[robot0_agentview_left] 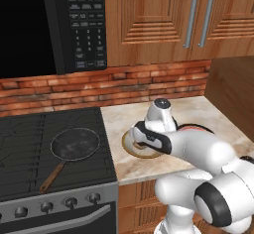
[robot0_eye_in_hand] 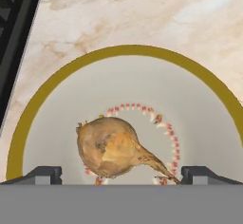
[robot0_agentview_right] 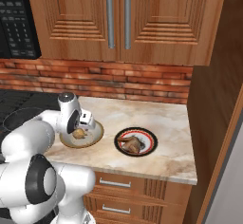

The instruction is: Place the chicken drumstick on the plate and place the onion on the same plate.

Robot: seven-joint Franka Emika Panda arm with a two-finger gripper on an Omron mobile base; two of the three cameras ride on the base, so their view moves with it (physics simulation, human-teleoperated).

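A brown-skinned onion (robot0_eye_in_hand: 111, 147) lies in a tan-rimmed bowl with a cream inside (robot0_eye_in_hand: 61, 76), on the marble counter. My gripper (robot0_eye_in_hand: 123, 175) hangs open just above it, one fingertip on each side of the onion and neither touching it. From the right base view the gripper (robot0_agentview_right: 81, 127) points down over the onion (robot0_agentview_right: 79, 134) in the bowl (robot0_agentview_right: 98, 135). To the right of the bowl sits the plate (robot0_agentview_right: 152, 138) with its black rim and red ring. The chicken drumstick (robot0_agentview_right: 132, 144) lies on it.
A stove with a round frying pan (robot0_agentview_left: 74, 144) stands left of the counter. A brick backsplash and wooden cabinets (robot0_agentview_right: 118, 19) rise behind, a microwave (robot0_agentview_left: 49, 25) hangs over the stove, and a wooden side panel (robot0_agentview_right: 213, 114) closes the counter's right end.
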